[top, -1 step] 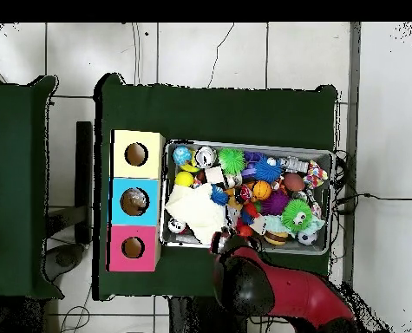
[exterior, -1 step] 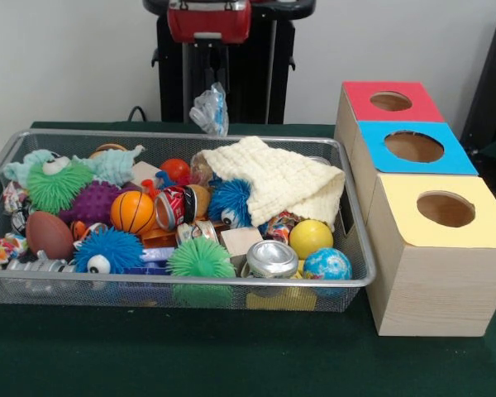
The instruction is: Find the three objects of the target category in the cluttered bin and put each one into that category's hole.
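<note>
**Above the bin's back rim, gripper holds a crinkled bottle**

Over the mesh bin (exterior, -1 step: 360,248), the gripper (exterior, -1 step: 210,93) is clamped on a clear plastic bottle (exterior, -1 step: 211,110). Beside the bin stand the red-topped box (exterior, -1 step: 372,112), blue-topped box (exterior, -1 step: 446,159) and yellow-topped box (exterior, -1 step: 413,223), each with one round hole.

Toys under the cream cloth (exterior, -1 step: 277,178) hidden, bin (exterior, -1 step: 190,137) left end cropped in front view.
</note>
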### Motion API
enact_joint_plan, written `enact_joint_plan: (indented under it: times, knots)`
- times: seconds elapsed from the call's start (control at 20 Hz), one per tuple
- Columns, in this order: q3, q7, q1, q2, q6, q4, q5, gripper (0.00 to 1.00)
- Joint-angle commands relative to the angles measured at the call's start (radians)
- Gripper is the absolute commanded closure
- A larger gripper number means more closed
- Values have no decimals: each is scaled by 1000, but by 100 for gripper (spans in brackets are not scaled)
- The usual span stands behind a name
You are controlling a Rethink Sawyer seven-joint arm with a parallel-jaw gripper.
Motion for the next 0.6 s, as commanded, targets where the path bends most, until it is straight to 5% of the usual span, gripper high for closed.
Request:
enact_joint_plan:
  times: [0.05, 0.6]
  knots:
    - [-52, 253, 59, -24, -20, 24, 95, 100]
    - [-118, 273, 196, -89, 25, 43, 215, 100]
